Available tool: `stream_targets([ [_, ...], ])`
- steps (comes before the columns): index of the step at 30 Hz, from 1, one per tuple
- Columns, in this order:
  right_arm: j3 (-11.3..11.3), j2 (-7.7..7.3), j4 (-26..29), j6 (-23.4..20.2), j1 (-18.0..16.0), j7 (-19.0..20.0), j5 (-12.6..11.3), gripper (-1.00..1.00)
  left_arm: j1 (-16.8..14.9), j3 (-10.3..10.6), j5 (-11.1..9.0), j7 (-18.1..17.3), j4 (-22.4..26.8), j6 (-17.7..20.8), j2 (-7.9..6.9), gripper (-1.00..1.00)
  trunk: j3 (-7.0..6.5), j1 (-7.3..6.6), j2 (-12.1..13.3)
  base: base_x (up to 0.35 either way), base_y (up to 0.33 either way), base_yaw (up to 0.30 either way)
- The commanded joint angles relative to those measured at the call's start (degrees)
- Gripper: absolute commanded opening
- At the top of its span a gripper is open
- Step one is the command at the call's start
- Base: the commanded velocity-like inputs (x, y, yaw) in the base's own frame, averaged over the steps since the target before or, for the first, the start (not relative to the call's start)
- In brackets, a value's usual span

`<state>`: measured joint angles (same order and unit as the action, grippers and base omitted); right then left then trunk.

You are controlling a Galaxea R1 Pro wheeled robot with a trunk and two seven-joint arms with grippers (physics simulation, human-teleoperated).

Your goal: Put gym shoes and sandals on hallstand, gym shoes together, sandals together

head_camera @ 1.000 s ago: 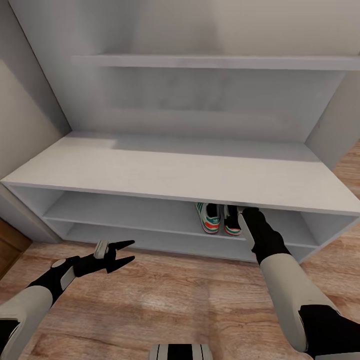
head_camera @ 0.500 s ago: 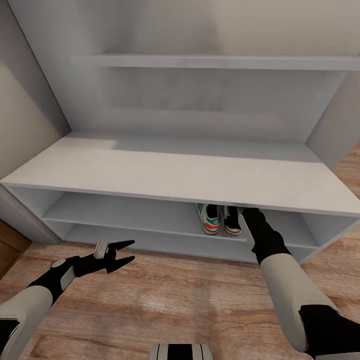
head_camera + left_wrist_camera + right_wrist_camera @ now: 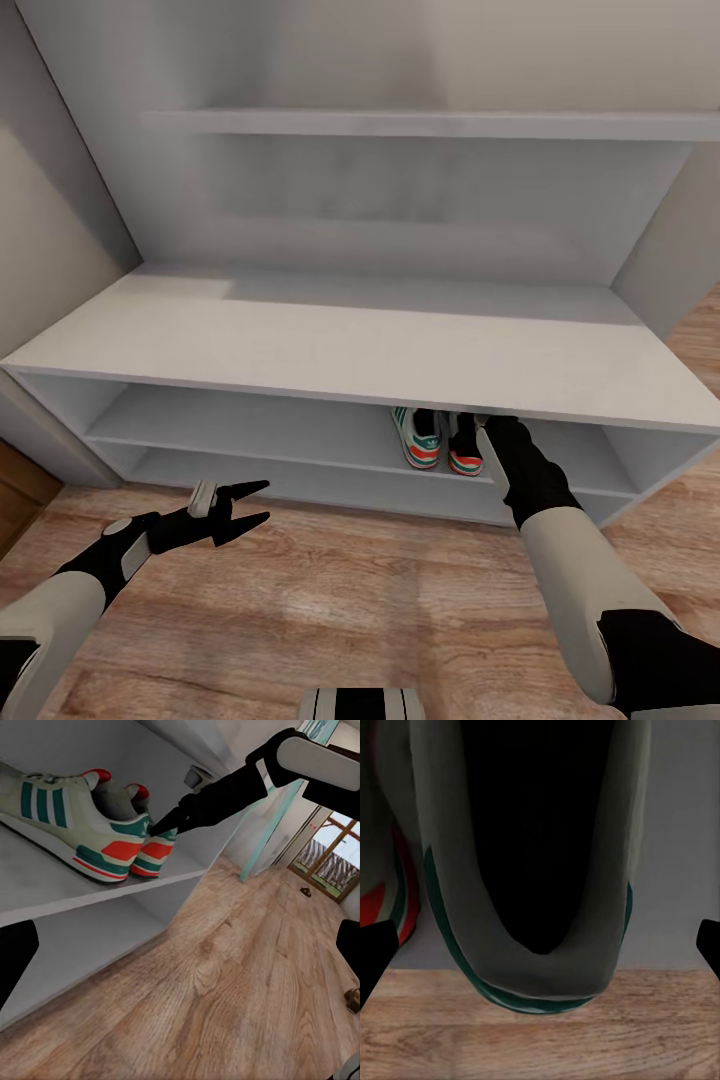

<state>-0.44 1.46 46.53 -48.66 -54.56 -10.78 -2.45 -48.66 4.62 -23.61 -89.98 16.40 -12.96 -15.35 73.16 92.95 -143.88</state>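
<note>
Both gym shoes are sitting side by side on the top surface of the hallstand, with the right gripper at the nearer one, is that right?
Not the top. The gym shoes sit side by side on the upper inner shelf of the hallstand, below its top, with the right gripper at one. The head view shows it.

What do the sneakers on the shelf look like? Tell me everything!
The two sneakers are cream-white with green side stripes, red-orange heel patches and a red-edged sole. They stand upright, side by side, on the rack's upper inner shelf, heels facing out toward the floor. In the head view they peek out under the top board. The right gripper's fingers reach to the nearer shoe's heel; whether they touch it is unclear.
</note>
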Motion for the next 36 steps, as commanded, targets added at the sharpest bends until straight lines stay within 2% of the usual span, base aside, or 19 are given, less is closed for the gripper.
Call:
stream_targets([
  [1,-0.1,0.03,0.1,-0.2,0.0,-0.3,-0.3,1.00,0.0,0.5,-0.6,0.0,0.0,-0.5,-0.07,1.00,0.04,-0.01,0.0,0.000,0.000,0.000],
  [14,-0.1,-0.04,0.1,-0.2,0.0,-0.3,-0.3,1.00,0.0,0.5,-0.6,0.0,0.0,-0.5,-0.06,1.00,0.04,-0.01,0.0,-0.047,0.000,0.000],
  [36,-0.1,-0.05,0.1,-0.2,0.0,-0.2,-0.3,1.00,0.0,0.5,-0.6,0.0,-0.1,-0.5,-0.07,1.00,0.04,-0.01,0.0,-0.322,0.000,0.000],
])
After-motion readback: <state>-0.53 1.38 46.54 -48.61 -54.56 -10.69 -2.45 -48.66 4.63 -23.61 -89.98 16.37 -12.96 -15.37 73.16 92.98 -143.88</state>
